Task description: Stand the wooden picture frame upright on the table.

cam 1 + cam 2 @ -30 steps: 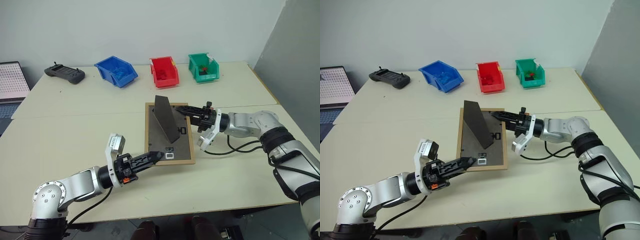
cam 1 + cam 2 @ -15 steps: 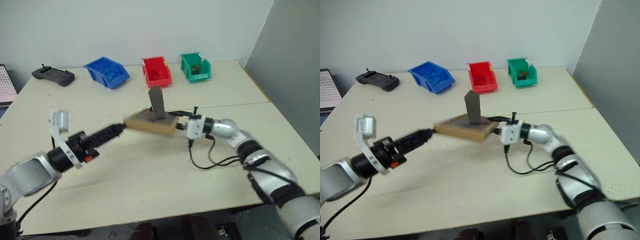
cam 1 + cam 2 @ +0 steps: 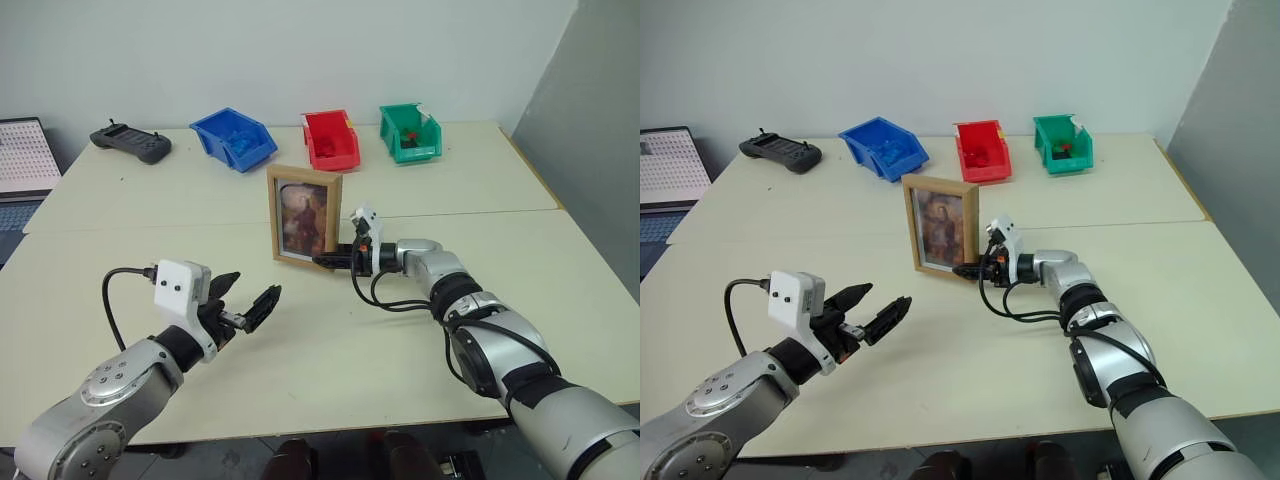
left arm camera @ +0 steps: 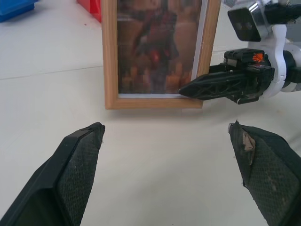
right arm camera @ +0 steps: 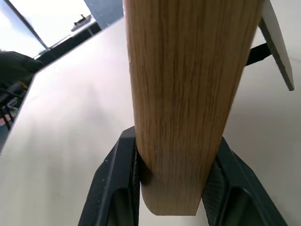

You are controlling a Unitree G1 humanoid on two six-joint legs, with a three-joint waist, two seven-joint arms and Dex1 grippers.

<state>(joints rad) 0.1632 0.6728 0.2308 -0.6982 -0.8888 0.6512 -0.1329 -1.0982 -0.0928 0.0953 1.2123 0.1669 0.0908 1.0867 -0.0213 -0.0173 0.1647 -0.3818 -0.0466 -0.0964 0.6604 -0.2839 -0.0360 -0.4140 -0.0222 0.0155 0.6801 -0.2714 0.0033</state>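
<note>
Upright now after being held face down in the air a second ago, the wooden picture frame (image 3: pixel 304 215) hangs just above mid-desk (image 3: pixel 400 330), portrait facing the robot. The right claw (image 3: pixel 970 269) still pinches its lower corner. The left claw (image 3: pixel 250 310) has let go, jaws wide, so only lowering and release remain.

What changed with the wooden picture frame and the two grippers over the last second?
The light-wood picture frame went from being held face down in the air to being held upright just over the pale cream table, portrait facing the robot. The left gripper let go of it, opened and drew away to the left. The right gripper stays shut on the frame's lower edge. The blue, red and green bins are unmoved.
</note>
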